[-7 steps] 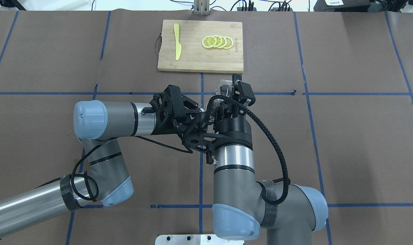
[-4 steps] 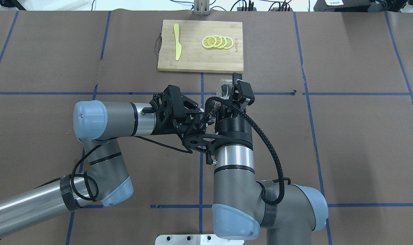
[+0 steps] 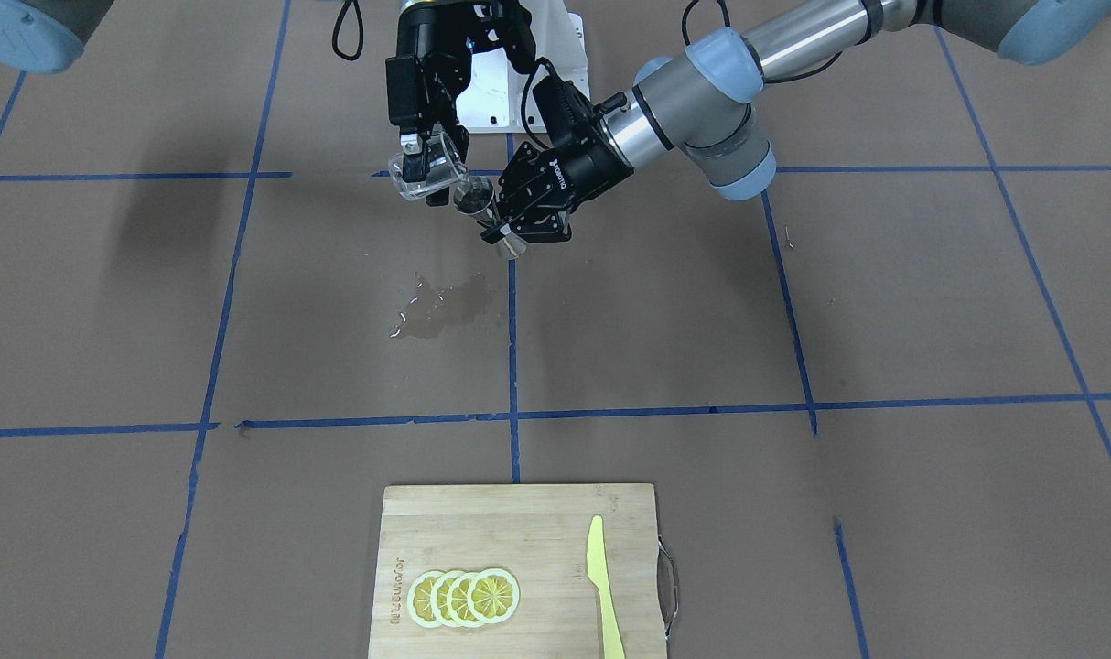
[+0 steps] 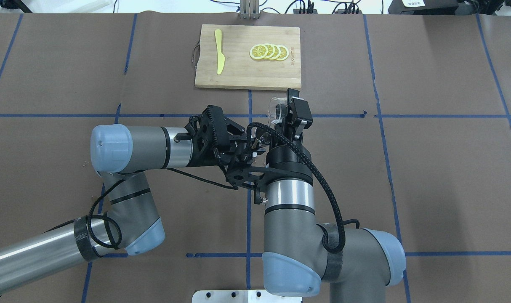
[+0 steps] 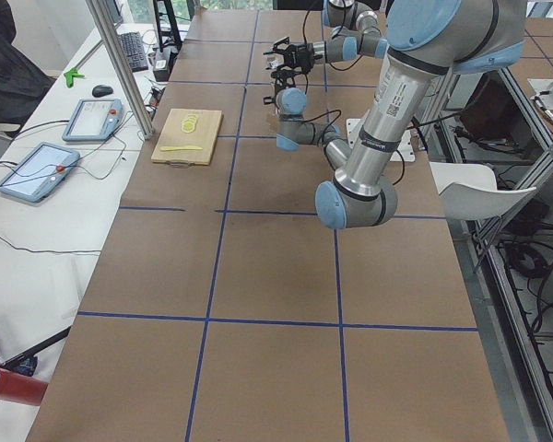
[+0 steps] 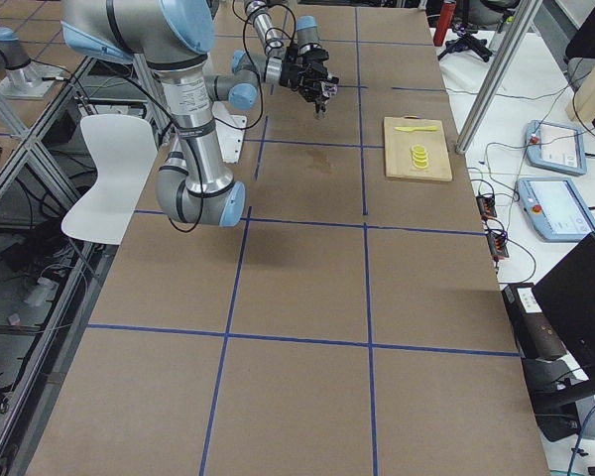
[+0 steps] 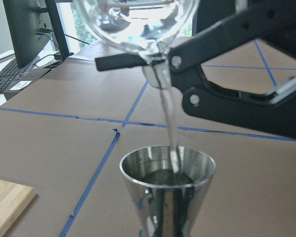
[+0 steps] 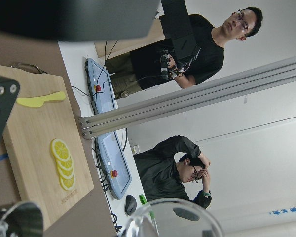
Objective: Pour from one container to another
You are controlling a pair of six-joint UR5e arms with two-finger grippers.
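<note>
Pour is under way, not done: a thin clear stream (image 7: 168,113) runs off the lip of the tilted glass cup (image 7: 138,24) into the steel jigger (image 7: 167,192), which sits at 6 o'clock just below the cup in the left wrist view. The jigger's top cone is part full, with the level below the rim. The cup has some liquid left at the lip; how much, I cannot tell. My guess at what's left: finish the stream, then tip the cup back upright. Both are held in the air over the surface (image 3: 793,302), on the robot's side. The right gripper (image 3: 420,163) has its fingers closed on the cup, and the left gripper (image 3: 501,222) has its fingers closed on the jigger's waist. In the front-facing view, a wet patch (image 3: 446,307) lies at 6 o'clock of the jigger, likely spill. The cutting board (image 3: 519,513) sits well apart at that view's 6 o'clock edge, with lemon slices (image 3: 464,597) and a yellow knife (image 3: 601,586) on it.
</note>
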